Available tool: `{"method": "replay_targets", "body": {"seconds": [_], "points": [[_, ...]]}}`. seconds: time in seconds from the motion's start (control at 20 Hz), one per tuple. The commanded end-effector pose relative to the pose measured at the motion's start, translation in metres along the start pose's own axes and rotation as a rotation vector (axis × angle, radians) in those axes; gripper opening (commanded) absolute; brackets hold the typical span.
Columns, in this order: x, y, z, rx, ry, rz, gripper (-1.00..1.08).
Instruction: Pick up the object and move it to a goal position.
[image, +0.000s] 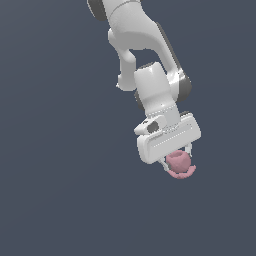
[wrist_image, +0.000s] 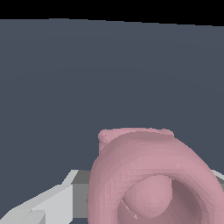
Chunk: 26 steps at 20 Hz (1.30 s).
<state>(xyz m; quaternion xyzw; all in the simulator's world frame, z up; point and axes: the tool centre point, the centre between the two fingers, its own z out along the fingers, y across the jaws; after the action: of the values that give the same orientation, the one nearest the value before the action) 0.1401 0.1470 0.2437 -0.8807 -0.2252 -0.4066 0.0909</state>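
The dusty-pink lumpy object (image: 179, 164) sits between the fingers of my white gripper (image: 178, 161), just below the gripper body, right of centre in the exterior view. The gripper is shut on it and the arm is tilted. In the wrist view the object (wrist_image: 153, 175) looms large and close, rounded with a hollow and a small lump inside. One grey-white finger (wrist_image: 52, 201) shows beside it. The far finger is mostly hidden behind the object.
A plain dark grey-blue surface (image: 60, 190) fills the whole background of the exterior view. It also shows in the wrist view (wrist_image: 87, 78). No other objects or markers show.
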Motion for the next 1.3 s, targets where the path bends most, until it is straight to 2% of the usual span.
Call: {"method": "replay_targets", "body": {"seconds": [0.0, 0.8, 1.05, 1.25], "points": [[0.024, -0.001, -0.008, 0.007, 0.065, -0.021, -1.0], [0.149, -0.021, -0.082, 0.059, 0.447, -0.147, -1.0], [0.178, -0.03, -0.11, 0.076, 0.555, -0.185, -1.0], [0.193, -0.037, -0.129, 0.088, 0.62, -0.209, -1.0]]}}
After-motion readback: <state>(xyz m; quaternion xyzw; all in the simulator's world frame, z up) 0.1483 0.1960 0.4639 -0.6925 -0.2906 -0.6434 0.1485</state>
